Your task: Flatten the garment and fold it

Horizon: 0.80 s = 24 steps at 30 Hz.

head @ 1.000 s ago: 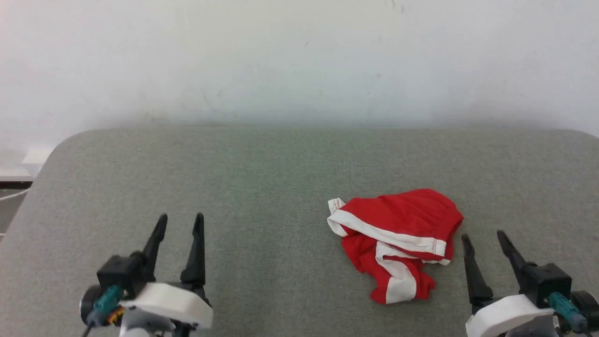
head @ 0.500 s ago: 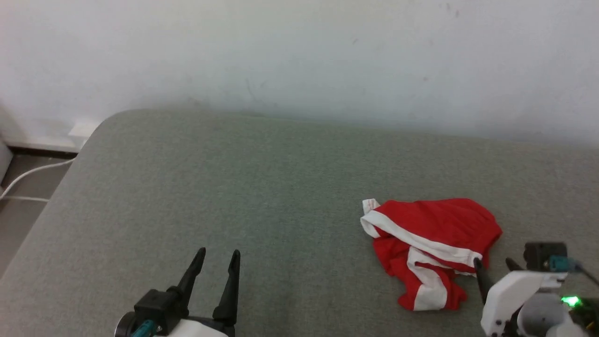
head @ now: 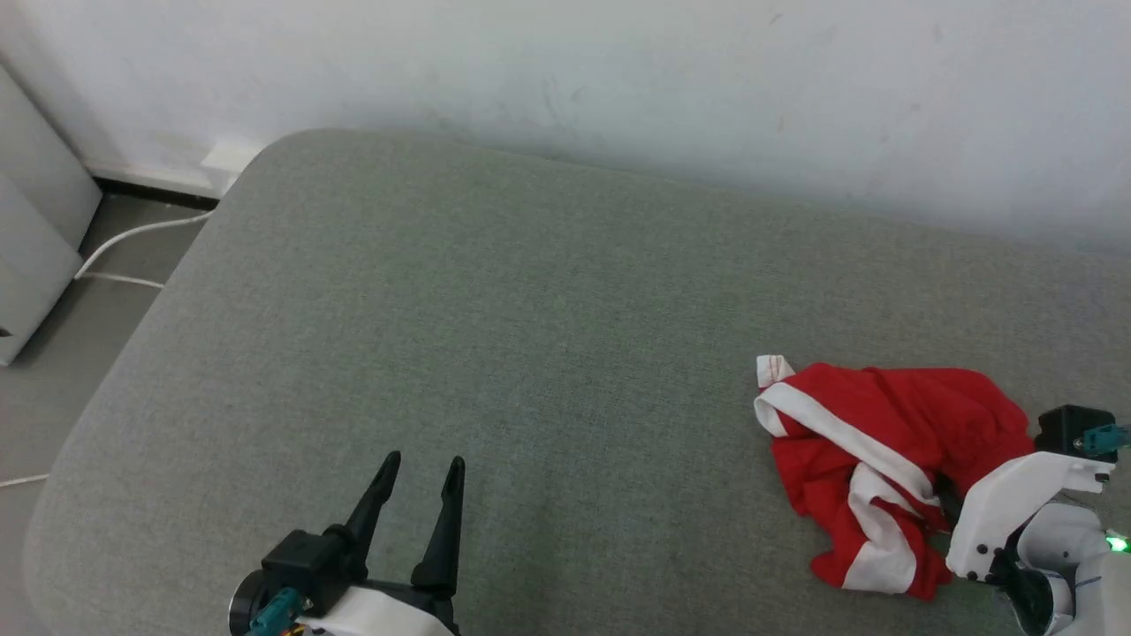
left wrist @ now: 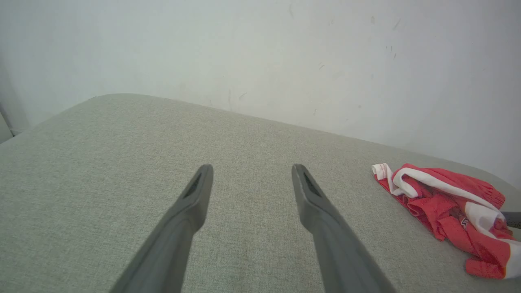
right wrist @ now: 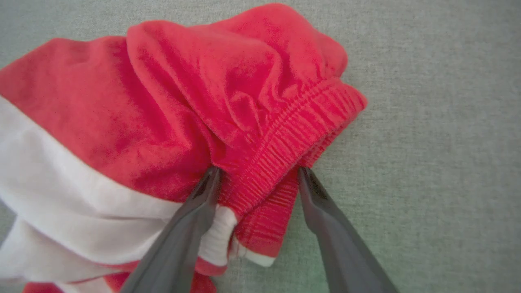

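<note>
The red shorts (head: 884, 424) lie crumpled on the grey-green padded surface (head: 530, 309) at the right, white stripes showing. In the right wrist view my right gripper (right wrist: 258, 173) is open, and its two fingers straddle the gathered waistband (right wrist: 285, 138) of the shorts (right wrist: 183, 101), one fingertip on each side. In the head view its white wrist body (head: 1016, 503) covers the garment's right edge. My left gripper (head: 422, 464) stands open and empty at the lower left, far from the shorts (left wrist: 443, 195); its fingers (left wrist: 195, 199) hang over bare fabric.
A pale wall (head: 618, 79) runs behind the surface. The surface's rounded left edge (head: 132, 353) drops to a grey floor with a white cable (head: 132, 234) and a grey cabinet (head: 35, 221).
The head camera has swung, shifting the whole picture right. My right gripper has gone from beside the shorts down onto their waistband edge. The left gripper stays open.
</note>
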Available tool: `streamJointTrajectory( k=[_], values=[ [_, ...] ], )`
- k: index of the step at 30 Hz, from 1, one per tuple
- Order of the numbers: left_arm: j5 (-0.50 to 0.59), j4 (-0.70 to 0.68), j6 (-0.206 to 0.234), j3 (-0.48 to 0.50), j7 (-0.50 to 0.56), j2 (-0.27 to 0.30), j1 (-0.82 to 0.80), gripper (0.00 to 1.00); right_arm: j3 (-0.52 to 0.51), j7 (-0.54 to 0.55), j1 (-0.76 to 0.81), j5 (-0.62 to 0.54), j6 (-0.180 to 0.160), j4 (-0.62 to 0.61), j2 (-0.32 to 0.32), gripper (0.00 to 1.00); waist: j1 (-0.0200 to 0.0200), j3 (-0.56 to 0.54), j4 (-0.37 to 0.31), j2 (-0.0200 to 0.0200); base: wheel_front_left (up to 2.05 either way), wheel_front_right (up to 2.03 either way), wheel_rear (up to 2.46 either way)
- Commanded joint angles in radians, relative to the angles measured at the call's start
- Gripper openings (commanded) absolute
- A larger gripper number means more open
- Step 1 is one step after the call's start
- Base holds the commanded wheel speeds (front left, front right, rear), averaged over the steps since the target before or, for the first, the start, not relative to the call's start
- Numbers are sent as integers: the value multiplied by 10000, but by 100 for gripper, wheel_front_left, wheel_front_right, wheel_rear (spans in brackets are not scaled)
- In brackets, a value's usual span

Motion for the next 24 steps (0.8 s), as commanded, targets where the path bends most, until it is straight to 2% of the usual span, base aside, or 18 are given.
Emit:
streamJointTrajectory(
  k=[1,2,3,7,11,17,21,24],
  values=[
    [128,54,-86,53,-47,-62,-155,100,-130,-153,-101,-188,-19,194,22,100,-2,164,180,0,0,0,0],
    [159,77,-105,59,-47,-87,-154,100,-246,-315,-137,-229,-19,304,24,66,-2,167,191,0,0,0,0],
    [191,104,-120,62,-47,-110,-154,100,-347,-538,-177,-192,-19,404,25,0,-2,159,198,0,0,0,0],
    [263,197,-165,118,-47,-186,-132,100,-721,-1550,-332,-227,-19,571,27,0,-2,-8,76,0,0,0,0],
    [272,90,-194,193,-47,-230,-101,100,-1132,-2267,-514,-952,-19,262,27,0,-2,-189,-92,0,0,0,0],
    [327,54,-226,145,-47,-298,-52,100,-1571,-2736,-1229,-2037,-19,-1157,-163,0,-2,-532,-309,0,0,0,0],
    [326,54,-236,57,-47,-346,-39,100,-1220,-2722,-1742,-2600,-19,-2286,-569,0,-2,-636,-256,0,0,0,0],
    [307,42,-240,-9,-47,-373,-32,100,-304,-2592,-1978,-2860,-19,-2991,-937,0,-2,-640,-106,0,0,0,0]
  ],
)
